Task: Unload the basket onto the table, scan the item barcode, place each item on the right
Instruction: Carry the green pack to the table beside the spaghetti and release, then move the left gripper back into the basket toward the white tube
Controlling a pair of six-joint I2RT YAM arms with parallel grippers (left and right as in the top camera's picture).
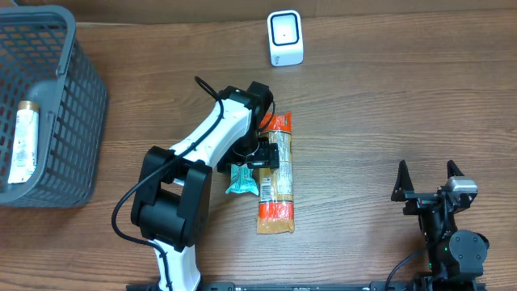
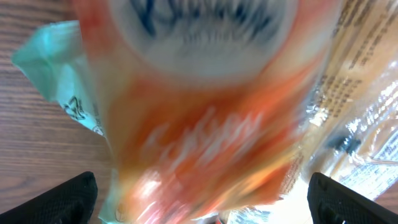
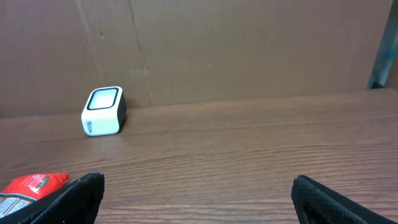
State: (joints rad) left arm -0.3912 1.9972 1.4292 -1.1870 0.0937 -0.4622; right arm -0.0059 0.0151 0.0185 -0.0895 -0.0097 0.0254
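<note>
At the near right corner of the wooden bench the right tool rests with its two black fingers spread wide and nothing between them. Its own camera looks low across the bench. It catches a red tip of the packet at its lower left and a brown cardboard wall behind the far edge, of which the overhead view shows only a strip.

Near the middle of the bench lies the long orange-and-clear plastic packet, lengthwise from near to far. A small teal foil sachet touches its left side. The left arm reaches over both from the near edge. The left tool hovers right above the packet.

The overhead view hides that tool's fingers under the arm. The left wrist view shows them standing wide apart at the lower corners, with a separate orange-and-white sachet, blurred and very close, filling the space between. Whether they touch it I cannot tell.

By the far edge, near its middle, stands the white box-shaped scanner, apart from the packet.

In the far left corner sits the grey plastic lattice basket. It holds one white-and-tan tube-like pack, lying along its left wall.
</note>
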